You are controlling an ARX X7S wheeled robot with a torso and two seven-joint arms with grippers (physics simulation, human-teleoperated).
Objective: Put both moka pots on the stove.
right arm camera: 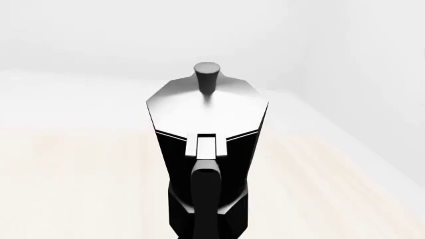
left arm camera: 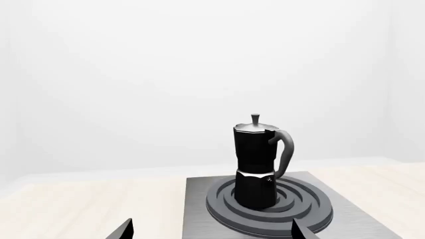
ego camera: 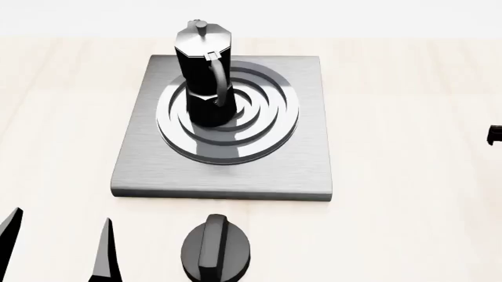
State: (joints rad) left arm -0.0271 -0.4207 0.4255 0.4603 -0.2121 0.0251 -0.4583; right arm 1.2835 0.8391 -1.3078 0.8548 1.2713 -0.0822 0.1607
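One pot (ego camera: 206, 76) stands upright on the stove (ego camera: 310, 158), on the ring burner (ego camera: 267, 117) and slightly left of the burner's centre. Its handle faces the near side. The stove lies flat on the pale wooden surface (ego camera: 408, 88), in the middle of the head view.

The left pincer (ego camera: 59, 247) sits at the near left corner of the head view, over the surface and near the stove's near left corner. Only the two dark fingertips show. They stand apart with nothing between them, so the pincer is wide. The pot on the burner lies beyond this pincer and to its right, well apart from it. The left wrist view confirms this: both tips (left arm camera: 123, 230) sit at the frame edge, and the pot (left arm camera: 256, 164) stands clear of them on the burner (left arm camera: 312, 209).

A black dial knob (ego camera: 216, 249) rests on the surface just near of the stove's near edge, right of the left pincer.

The second pot (right arm camera: 207, 149) fills the right wrist view, upright, handle toward the camera, very close to it. The right pincer's fingers are not visible there, so I cannot tell its state. A small dark part (ego camera: 495, 134) shows at the right edge of the head view; what it is cannot be told.
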